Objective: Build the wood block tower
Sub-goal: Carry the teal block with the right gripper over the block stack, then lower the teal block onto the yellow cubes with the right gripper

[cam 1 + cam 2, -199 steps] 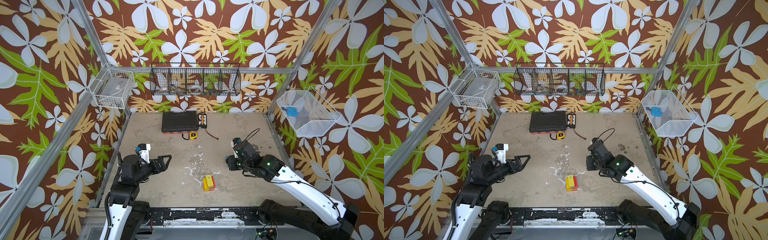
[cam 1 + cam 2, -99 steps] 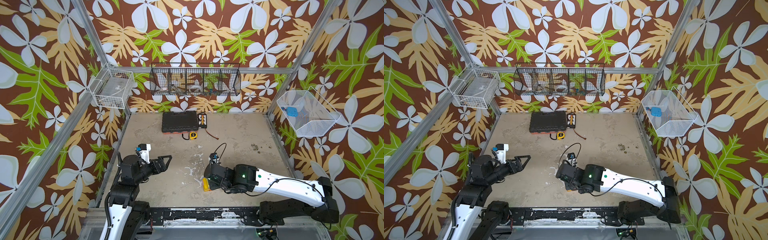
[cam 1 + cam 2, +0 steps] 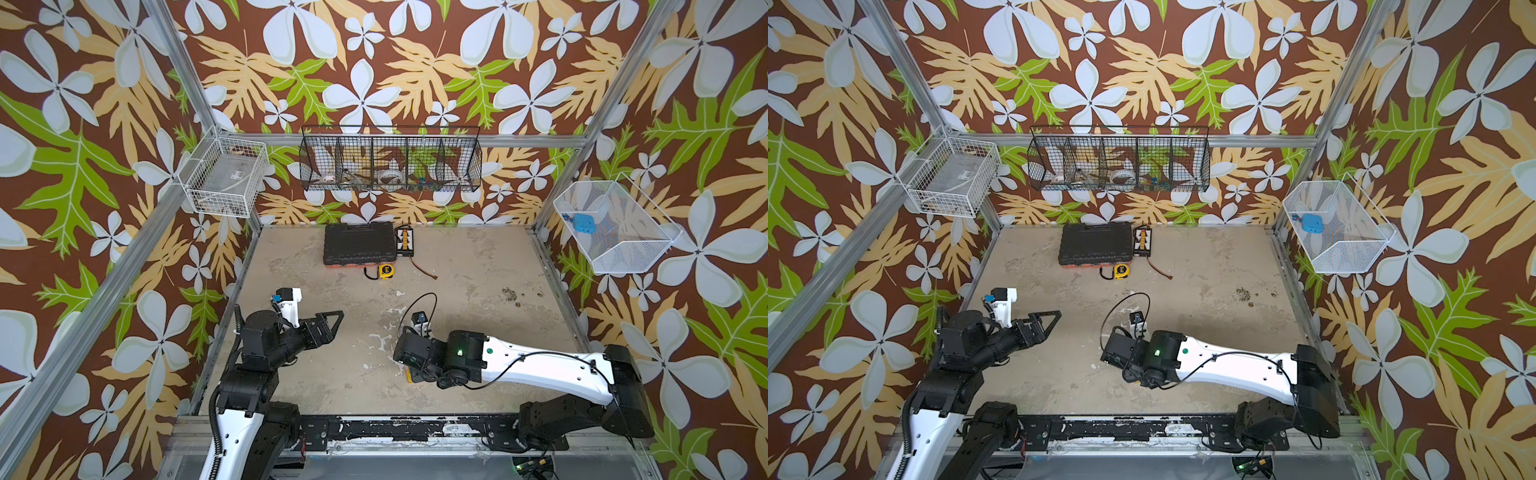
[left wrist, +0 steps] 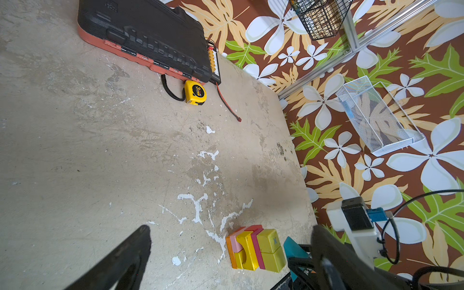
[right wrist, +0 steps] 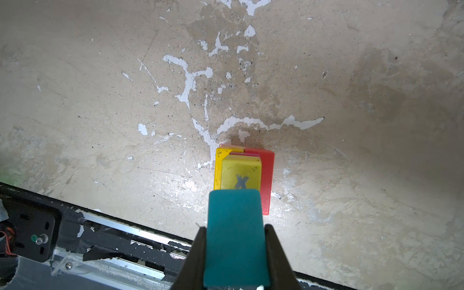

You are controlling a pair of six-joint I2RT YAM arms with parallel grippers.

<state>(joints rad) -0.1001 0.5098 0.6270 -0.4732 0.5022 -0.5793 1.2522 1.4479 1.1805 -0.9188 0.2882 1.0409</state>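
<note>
Floral wallpaper (image 3: 374, 62) in brown, green and pale blue covers all walls of the cell. Its floor is a worn beige bench (image 3: 478, 270) with chipped white patches.

**Arms**
- The right arm (image 3: 540, 370) lies low across the front of the bench. The right jaws are clenched on a teal block (image 5: 234, 213).
- The left arm (image 3: 266, 345) stands at the front left. The left jaws are released and spread wide, with nothing between them.

**Containers**
- Black wire basket (image 3: 390, 160) on the rear wall: divided into compartments that hold pale rings and small items too small to identify.
- White mesh basket (image 3: 615, 228) on the right wall: holds one blue object (image 3: 579, 223).
- White wire basket (image 3: 224, 178) on the left wall: holds a flat pale item.
- Black case (image 3: 359, 245) with an orange base: shut, against the rear wall.

**Task item**
The tower (image 4: 253, 247) stands near the front edge of the bench. In both top views the right arm hides most of it. It has orange, pink, yellow and red layers. The teal block hangs just above its top; contact cannot be confirmed.

**Markings**
- The top yellow block (image 5: 241, 173) bears a grey "X".
- The yellow tape measure (image 4: 195, 93), just in front of the case, reads "3".

**Other items**
A connector board (image 3: 404, 241) lies beside the case, and a red wire (image 3: 422, 268) trails from it.
</note>
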